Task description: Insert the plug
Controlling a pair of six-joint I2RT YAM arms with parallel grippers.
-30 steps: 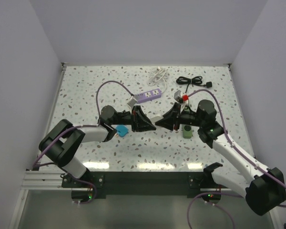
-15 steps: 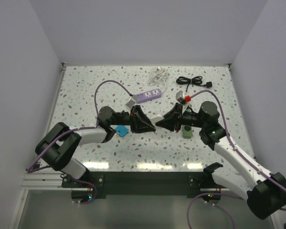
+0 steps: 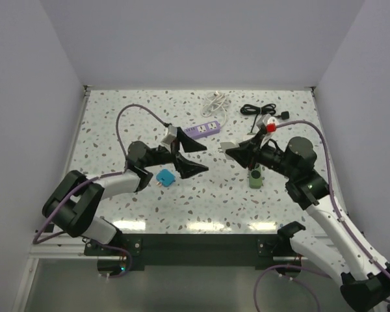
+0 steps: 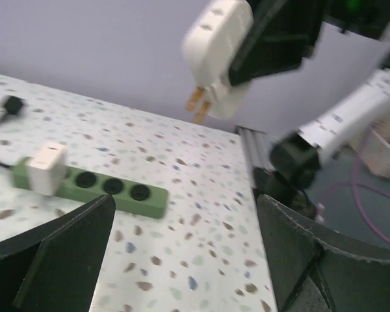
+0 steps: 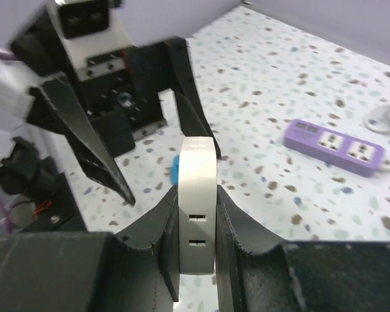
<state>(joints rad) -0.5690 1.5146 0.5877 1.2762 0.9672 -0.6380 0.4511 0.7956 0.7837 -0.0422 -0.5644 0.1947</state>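
- Plug [image 5: 196, 195], white with brass prongs, is sitting clamped between the jaws of the right gripper [image 3: 231, 148], raised above the tabletop [image 3: 110, 130].
- Left gripper [image 3: 205, 159] is facing it, jaws standing wide apart and gripping nothing.
- Two strips are lying on the tabletop: one purple power strip [image 3: 203, 129] beyond the grippers, and one green power strip [image 4: 91, 185] carrying a second white plug [image 4: 47, 168] at one end.
- One blue adapter [image 3: 164, 177] is lying just beside the left arm.
- Two coiled cables are resting near the far edge: one white cable [image 3: 214, 101], one black cable [image 3: 260, 109].
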